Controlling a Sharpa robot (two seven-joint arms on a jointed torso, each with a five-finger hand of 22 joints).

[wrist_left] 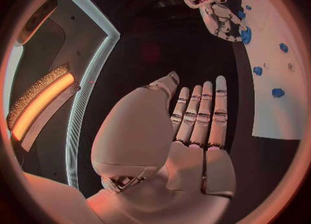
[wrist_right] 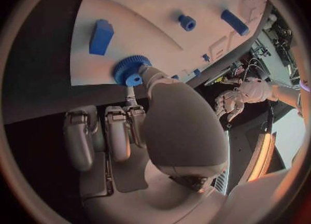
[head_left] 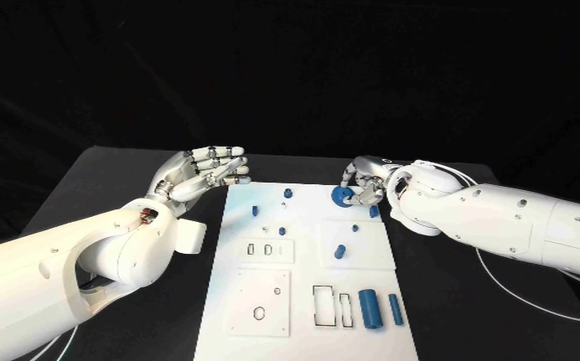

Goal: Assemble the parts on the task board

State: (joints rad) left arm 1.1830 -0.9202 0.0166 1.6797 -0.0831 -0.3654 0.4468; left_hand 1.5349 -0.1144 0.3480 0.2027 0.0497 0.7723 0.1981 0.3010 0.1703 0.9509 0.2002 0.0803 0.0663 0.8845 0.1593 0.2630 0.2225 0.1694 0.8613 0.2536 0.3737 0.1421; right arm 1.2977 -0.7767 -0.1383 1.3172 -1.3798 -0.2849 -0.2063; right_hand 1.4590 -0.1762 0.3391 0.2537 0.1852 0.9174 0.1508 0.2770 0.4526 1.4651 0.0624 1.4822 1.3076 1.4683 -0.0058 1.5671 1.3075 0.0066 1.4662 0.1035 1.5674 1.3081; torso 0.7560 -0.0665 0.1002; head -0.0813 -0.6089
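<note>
Head view shows the right hand [head_left: 366, 183] pinching a blue gear [head_left: 342, 197] at the board's [head_left: 308, 294] one o'clock edge. I judge a gear placement in hand; next it needs lowering squarely onto its seat. Left hand [head_left: 205, 173] hovers off the board's eleven o'clock corner, fingers nearly straight, holding nothing.

Matt white task board [head_left: 363, 248]; ridged blue plastic gear [wrist_right: 129, 70].

left hand [wrist_left: 194, 125] fingers straight, empty | right hand [wrist_left: 223, 19] at blue gear [wrist_left: 246, 35] (board [wrist_left: 272, 105] edge)
</note>
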